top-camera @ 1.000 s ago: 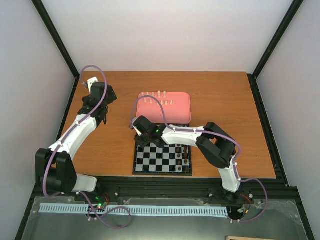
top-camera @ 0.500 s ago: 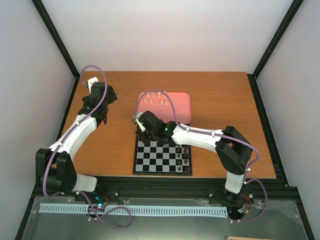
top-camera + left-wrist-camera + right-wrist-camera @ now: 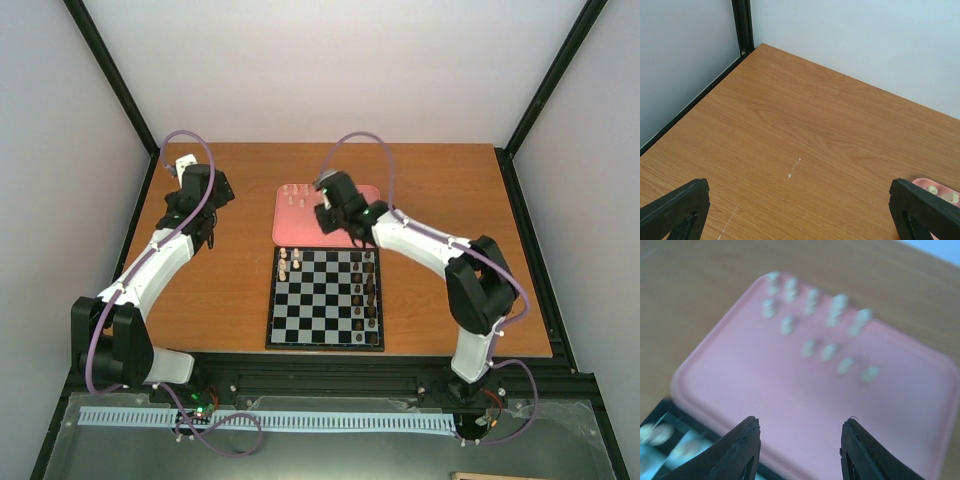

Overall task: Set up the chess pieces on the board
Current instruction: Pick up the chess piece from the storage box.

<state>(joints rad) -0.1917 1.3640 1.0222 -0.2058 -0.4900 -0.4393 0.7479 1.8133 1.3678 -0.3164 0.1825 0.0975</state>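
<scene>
Chess pieces, look: you have tiny cream chess pieces [image 3: 812, 322], pale pegs with rounded tops, each far smaller than a tool finger. The right wrist view blurs them, so you cannot tell the kinds apart.
Chess pieces, place: most stand in a loose cluster on the far-left part of the pink tray [image 3: 292, 228]. A few stand on the board [image 3: 320, 322] at its far-left corner.
Board: small square of black and white checks with a thin dark border, flat on the worktop [image 3: 440, 190]. Its far edge lies just beside the tray's near edge. Dark brown pieces [image 3: 371, 290] line its right side.
Right tool [image 3: 801, 422]: you see it above the tray, fingers partly spread with nothing between them. The cluster lies ahead of the fingertips, apart from them.
Left tool [image 3: 799, 200]: spread wide and empty above bare worktop near the far-left corner, well apart from the board. A tray corner shows beside its right finger.
Materials: the tray is smooth, matte pink with rounded corners. The worktop is orange-brown with a wood grain. Both tools' fingers are black, matte and blunt.
</scene>
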